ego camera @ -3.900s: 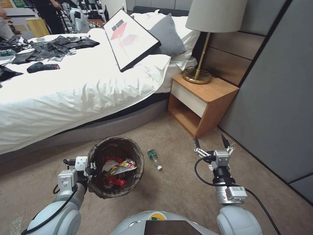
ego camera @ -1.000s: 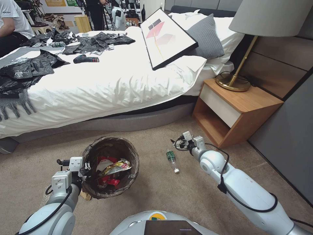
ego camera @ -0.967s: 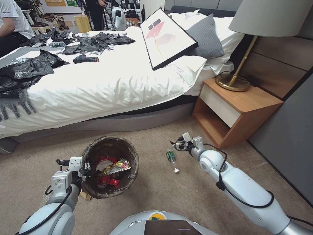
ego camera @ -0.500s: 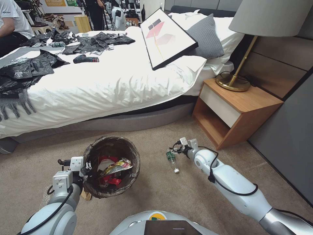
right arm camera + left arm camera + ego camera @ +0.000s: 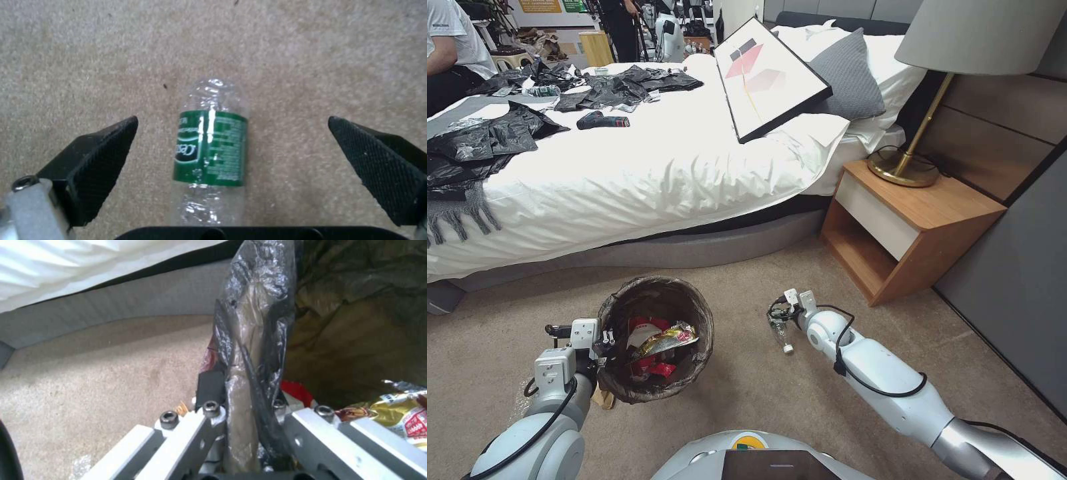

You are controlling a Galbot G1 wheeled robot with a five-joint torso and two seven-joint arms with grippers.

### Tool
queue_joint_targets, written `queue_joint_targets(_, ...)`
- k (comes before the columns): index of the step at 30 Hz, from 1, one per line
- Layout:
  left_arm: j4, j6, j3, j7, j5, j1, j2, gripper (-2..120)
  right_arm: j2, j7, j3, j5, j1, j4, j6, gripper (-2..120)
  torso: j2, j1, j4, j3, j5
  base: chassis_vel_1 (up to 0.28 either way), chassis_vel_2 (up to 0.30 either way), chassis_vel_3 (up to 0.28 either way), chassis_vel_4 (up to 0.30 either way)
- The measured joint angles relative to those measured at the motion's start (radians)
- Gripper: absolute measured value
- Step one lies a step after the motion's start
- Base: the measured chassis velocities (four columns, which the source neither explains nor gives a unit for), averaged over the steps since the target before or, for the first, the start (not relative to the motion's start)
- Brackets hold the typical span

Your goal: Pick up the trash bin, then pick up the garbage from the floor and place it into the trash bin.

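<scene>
Now lower and nearer than half a second ago: right gripper (image 5: 778,313) down at the carpet (image 5: 747,393), directly over the small green-labelled plastic bottle (image 5: 778,329), where before it hung just beside the bottle's far end. Spread wide, with one black textured pad (image 5: 95,163) on each side of the bottle (image 5: 210,156) and clear carpet (image 5: 289,66) between pads and plastic; not touching it. Bottle lying flat on its side on the floor, in the same spot as in the earlier frames, between the trash bin (image 5: 656,337) and the wooden nightstand (image 5: 907,227), cap end toward the robot. Right arm further left and slightly nearer the robot than a second ago.

Left gripper (image 5: 602,341) unchanged: clamped on the near-left rim of the trash bin, fingers (image 5: 209,396) pinching rim and dark bag liner (image 5: 256,340) together in the wrist view. Bin held upright in front of the robot's left side, close to the grey bed base (image 5: 647,250); whether lifted clear of the carpet cannot be told. Inside it, red-and-white snack packets (image 5: 650,367) and a gold foil wrapper (image 5: 667,339), as before.

Head view steady over the last second; bed (image 5: 647,167), framed picture (image 5: 770,77) and lamp (image 5: 954,80) in the same places.
</scene>
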Motion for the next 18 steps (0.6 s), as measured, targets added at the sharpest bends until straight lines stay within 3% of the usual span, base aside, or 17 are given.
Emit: queue_joint_targets(18, 0.0, 0.002, 0.0, 0.001, -0.002, -0.003, 0.001, 3, 0.097, 0.004, -0.034, -0.042, 0.041, -0.146, 0.006, 100, 0.0, 0.0, 0.0002, 0.0, 0.0, 0.0, 0.0, 0.0, 0.0)
